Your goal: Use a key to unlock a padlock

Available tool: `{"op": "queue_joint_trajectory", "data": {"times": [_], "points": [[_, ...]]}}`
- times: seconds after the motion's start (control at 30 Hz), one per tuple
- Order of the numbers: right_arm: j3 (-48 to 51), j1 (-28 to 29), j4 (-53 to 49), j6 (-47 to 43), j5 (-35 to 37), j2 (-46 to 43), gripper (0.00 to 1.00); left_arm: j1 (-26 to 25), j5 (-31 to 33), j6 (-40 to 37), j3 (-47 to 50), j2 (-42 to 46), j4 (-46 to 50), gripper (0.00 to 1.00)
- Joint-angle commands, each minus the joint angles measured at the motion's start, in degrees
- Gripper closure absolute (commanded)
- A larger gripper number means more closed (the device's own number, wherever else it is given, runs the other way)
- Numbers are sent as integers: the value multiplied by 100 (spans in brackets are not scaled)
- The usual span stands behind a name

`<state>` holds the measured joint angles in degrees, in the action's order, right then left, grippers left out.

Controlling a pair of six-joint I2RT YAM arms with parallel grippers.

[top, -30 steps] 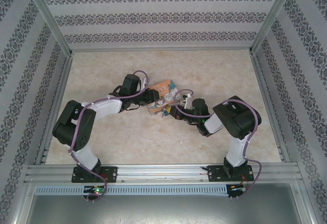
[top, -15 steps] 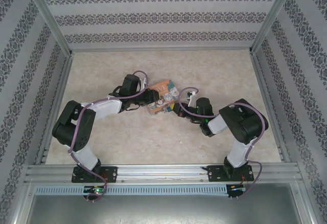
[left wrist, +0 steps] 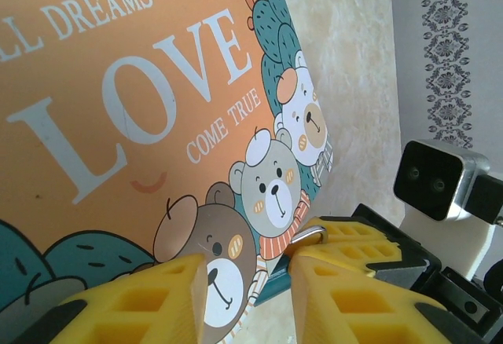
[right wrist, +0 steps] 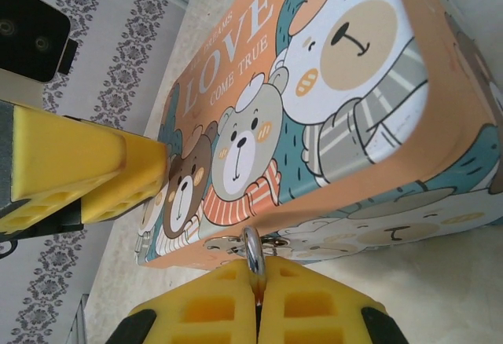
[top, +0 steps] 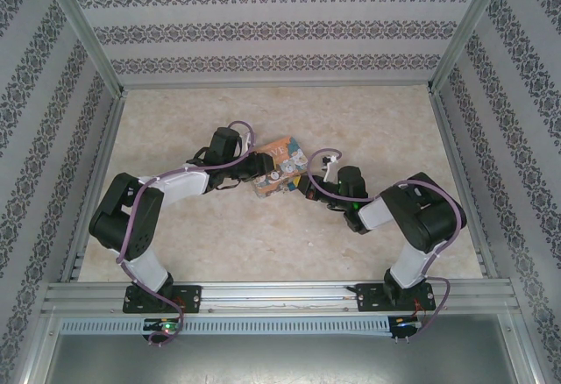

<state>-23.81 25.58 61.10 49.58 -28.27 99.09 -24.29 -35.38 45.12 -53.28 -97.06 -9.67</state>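
Note:
The LOVE tin point(top: 279, 167) lies flat in the middle of the table. The padlock's pale shackle point(right wrist: 253, 250) is clear of the tin's metal clasp point(right wrist: 228, 243). My right gripper point(right wrist: 258, 277) is shut on the shackle, and its yellow fingers hide the lock's body. From the left wrist the shackle point(left wrist: 314, 232) peeks out between those fingers. My left gripper point(left wrist: 247, 269) is open, its jaws astride the tin's near corner point(left wrist: 267, 293) with a strip of table showing beside one finger. The key is out of view.
The tin point(left wrist: 118, 108) has an orange lid with bears. Both arms meet at it, left gripper point(top: 257, 172) at its left end, right gripper point(top: 302, 187) at its front right. Patterned walls and metal rails point(top: 263, 295) enclose the beige table point(top: 263, 112).
The right arm's elbow has swung out to the right and its gripper has shifted slightly right and back along the tin. The left arm and the tin stay put.

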Motion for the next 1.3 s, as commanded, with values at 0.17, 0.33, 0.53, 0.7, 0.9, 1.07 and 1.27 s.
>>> {"op": "queue_joint_trajectory", "data": {"times": [0.17,0.33,0.53,0.7,0.9,1.07,1.27], "points": [[98,-88,-200,-266,111,-387,100,-96,107,87,65,354,504,63],[114,-101,-443,-377,138,-606,100,-63,297,-120,28,752,757,59],[148,-132,-773,-545,164,-909,100,85,728,-719,88,1416,1263,54],[164,-141,-1170,-735,226,-1210,100,298,1027,-1365,287,2132,1614,50],[166,-158,-1554,-935,269,-1548,100,614,1395,-2304,489,3096,2075,43],[114,-159,-1933,-1111,300,-1797,100,733,1679,-3345,700,3866,2272,31],[66,-168,-2533,-1366,381,-2148,100,739,2112,-4653,856,4702,2687,13]]}}
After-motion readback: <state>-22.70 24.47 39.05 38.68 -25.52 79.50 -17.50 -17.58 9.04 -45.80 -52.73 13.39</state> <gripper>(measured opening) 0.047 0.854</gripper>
